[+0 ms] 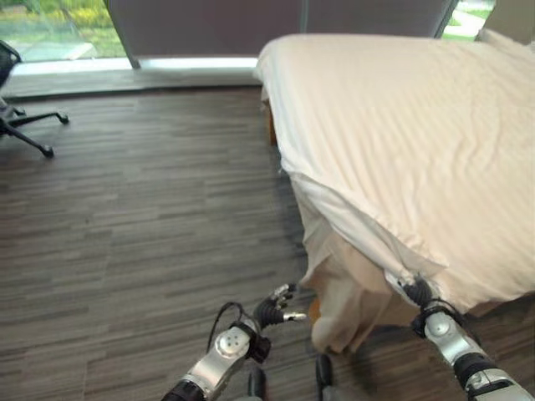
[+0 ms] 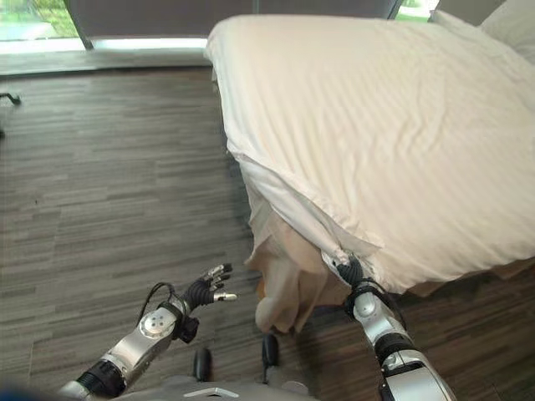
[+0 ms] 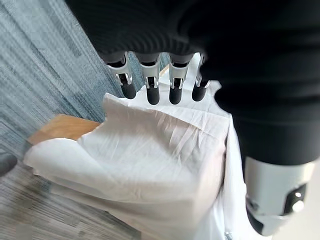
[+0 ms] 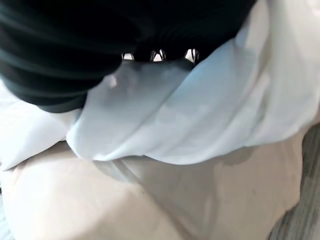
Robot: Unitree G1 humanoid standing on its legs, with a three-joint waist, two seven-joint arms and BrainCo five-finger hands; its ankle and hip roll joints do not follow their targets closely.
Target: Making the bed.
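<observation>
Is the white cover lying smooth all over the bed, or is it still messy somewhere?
Mostly spread, but messy at the near corner: the white cover bunches and hangs there, where the right hand meets it. The left hand is open, apart.

Dark grey wood-plank floor runs to a far wall with a closed grey blind between bright windows showing greenery, a black office chair's base standing near the glass.

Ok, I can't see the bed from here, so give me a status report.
Right hand buried in the white duvet edge at the bed's near corner. Left hand open, free, beside the hanging beige sheet. Nothing in the way.
</observation>
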